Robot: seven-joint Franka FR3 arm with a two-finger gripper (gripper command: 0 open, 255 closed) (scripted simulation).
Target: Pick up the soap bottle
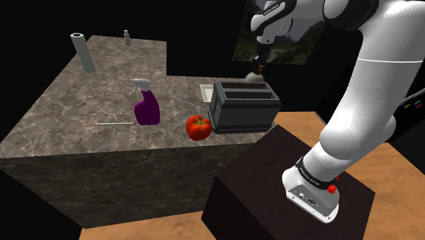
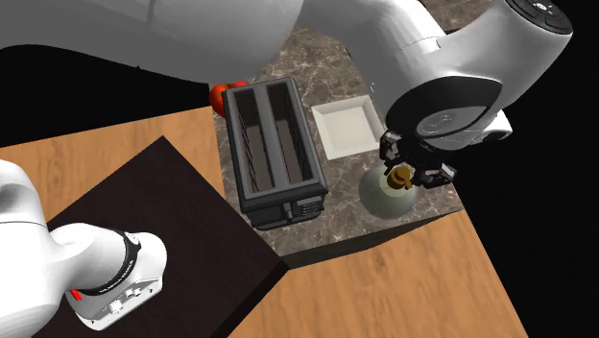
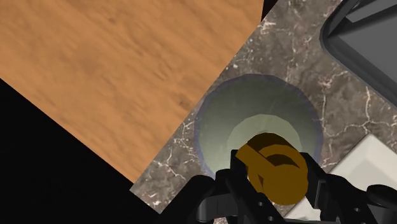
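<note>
While the soap bottle [image 2: 386,195], a rounded pale grey-green vessel with an amber pump cap, stands upright at the right of centre in the second exterior view, we see it on the very corner of the dark veined stone counter [image 1: 61,119]. The black gripper [image 2: 409,176] comes down over it from above. In the wrist view its two fingers [image 3: 236,173] sit tight against either side of the cap, clasping it, narrowly parted by the cap's width. The bottle's base rests on the counter.

Just beside the bottle we find a white square tray [image 2: 346,130] and a dark grey two-slot toaster [image 2: 274,144]. A red tomato [image 1: 198,127] lies near the toaster's far end, left of it in the shoulder view. Further left stands a purple spray bottle [image 1: 146,106], and a grey upright cylinder [image 1: 83,52] occupies the upper left.

Below the counter's edge we see a wooden floor [image 2: 403,288] and the dark box stand [image 1: 272,184]. Beyond the counter lies a black area.
</note>
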